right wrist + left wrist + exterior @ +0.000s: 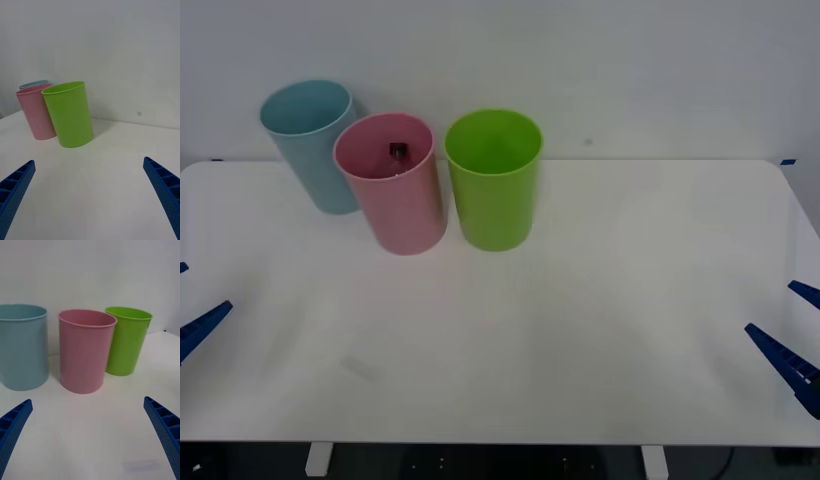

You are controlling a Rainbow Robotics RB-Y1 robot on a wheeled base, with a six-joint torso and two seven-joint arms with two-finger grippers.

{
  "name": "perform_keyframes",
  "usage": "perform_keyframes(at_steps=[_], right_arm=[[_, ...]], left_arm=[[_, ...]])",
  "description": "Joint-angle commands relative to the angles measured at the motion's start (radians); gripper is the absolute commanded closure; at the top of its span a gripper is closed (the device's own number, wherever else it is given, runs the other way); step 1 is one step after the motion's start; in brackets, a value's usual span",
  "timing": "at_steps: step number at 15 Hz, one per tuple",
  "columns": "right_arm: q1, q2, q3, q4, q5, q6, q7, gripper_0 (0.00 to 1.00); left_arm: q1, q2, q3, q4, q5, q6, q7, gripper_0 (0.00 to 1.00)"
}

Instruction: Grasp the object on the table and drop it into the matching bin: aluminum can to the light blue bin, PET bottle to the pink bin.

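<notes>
Already binned: we see the small clear plastic bottle's black cap (397, 151) inside the tall pink plastic bin (392, 185).
Left gripper (90, 435): released, nearer that bin.
Right gripper (90, 195): released, on the near side of the lime green plastic bin (494, 180).

A plain pale grey wall (630, 70) rises straight behind the white bench (580, 320) and carries one small dark speck above its far edge. Below the bench's near edge, dark floor (480, 462) and two white supports show.

PET bottle (397, 152), black cap visible, inside upright pink bin (405, 210), beside light blue bin (320, 165) on white counter (580, 300).
</notes>
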Motion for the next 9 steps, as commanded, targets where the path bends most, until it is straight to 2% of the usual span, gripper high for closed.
perform_keyframes(at_steps=[1, 9], right_arm=[[0.0, 0.0, 0.0, 0.0, 0.0, 0.0, 0.0, 0.0], [0.0, 0.0, 0.0, 0.0, 0.0, 0.0, 0.0, 0.0]], left_arm=[[0.024, 0.0, 0.0, 0.0, 0.002, -0.009, -0.011, 0.0], [0.058, 0.002, -0.006, 0.0, 0.03, -0.047, -0.011, 0.0]])
